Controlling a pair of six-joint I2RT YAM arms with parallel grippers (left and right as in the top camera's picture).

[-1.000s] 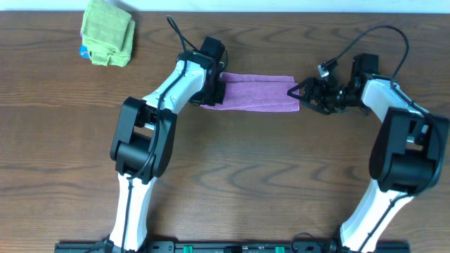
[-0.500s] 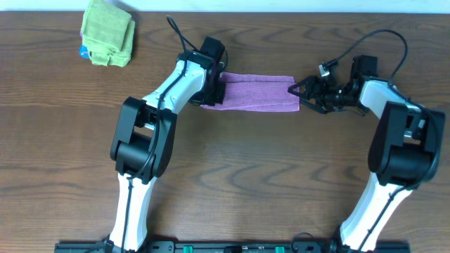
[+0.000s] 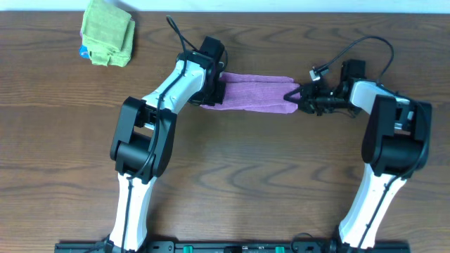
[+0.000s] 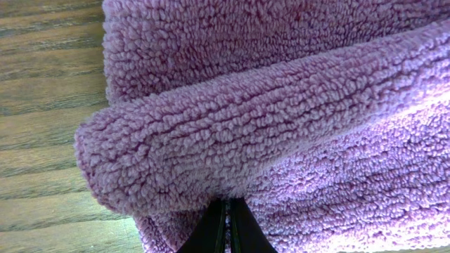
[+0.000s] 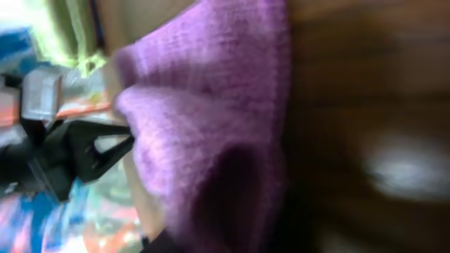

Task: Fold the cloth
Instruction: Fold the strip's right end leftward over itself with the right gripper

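Note:
A purple cloth point(image 3: 253, 93), folded into a long strip, lies across the wooden table between both arms. My left gripper point(image 3: 214, 93) is shut on the strip's left end. In the left wrist view the fuzzy cloth point(image 4: 281, 105) rolls over just ahead of the closed black fingertips of that gripper point(image 4: 228, 218). My right gripper point(image 3: 295, 95) sits on the strip's right end with its jaws nearly closed on the bunched edge. The right wrist view is blurred, and the purple cloth point(image 5: 211, 105) fills its middle, with the black fingers at the left.
A folded green cloth point(image 3: 107, 33) lies at the back left over something blue. A black cable point(image 3: 365, 42) loops above the right arm. Bare wooden table point(image 3: 281, 176) stretches toward the front edge.
The right gripper has slid left onto the cloth's right end and its jaws have gone from wide apart to nearly closed. The left arm has stayed put.

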